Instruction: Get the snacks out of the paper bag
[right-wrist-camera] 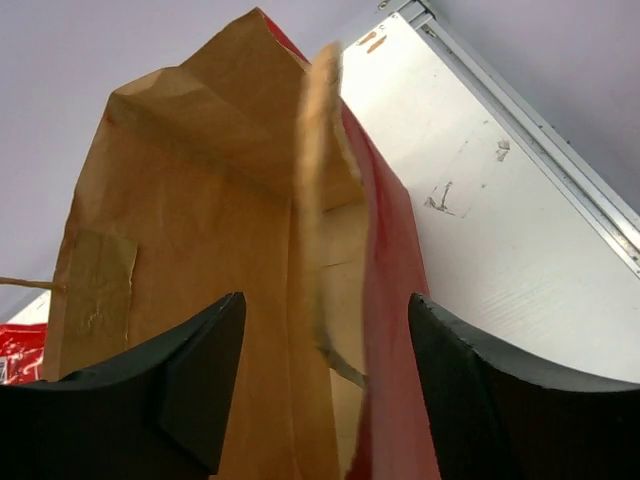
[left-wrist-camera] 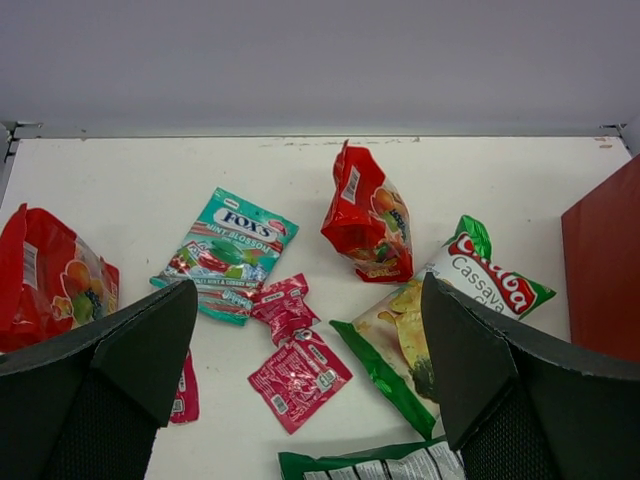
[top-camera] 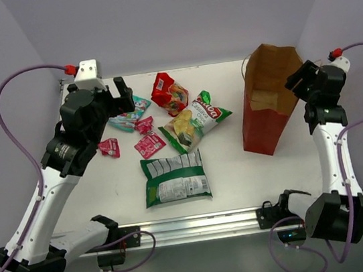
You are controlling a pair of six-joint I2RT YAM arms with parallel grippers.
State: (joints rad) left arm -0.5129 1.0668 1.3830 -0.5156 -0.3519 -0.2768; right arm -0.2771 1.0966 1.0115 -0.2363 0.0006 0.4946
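Left gripper, jaws apart, hangs over white table bearing teal crinkly pouch marked "FOX'S" and green chip bag marked "Cassava"; right gripper, likewise spread, straddles rim of upright red paper bag

"FOX'S" on the teal pouch, "Cassava" on the green chip bag

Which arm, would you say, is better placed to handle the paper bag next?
Right: the right end effector, open, is at the paper bag's rim; the left end effector hovers over the snacks.
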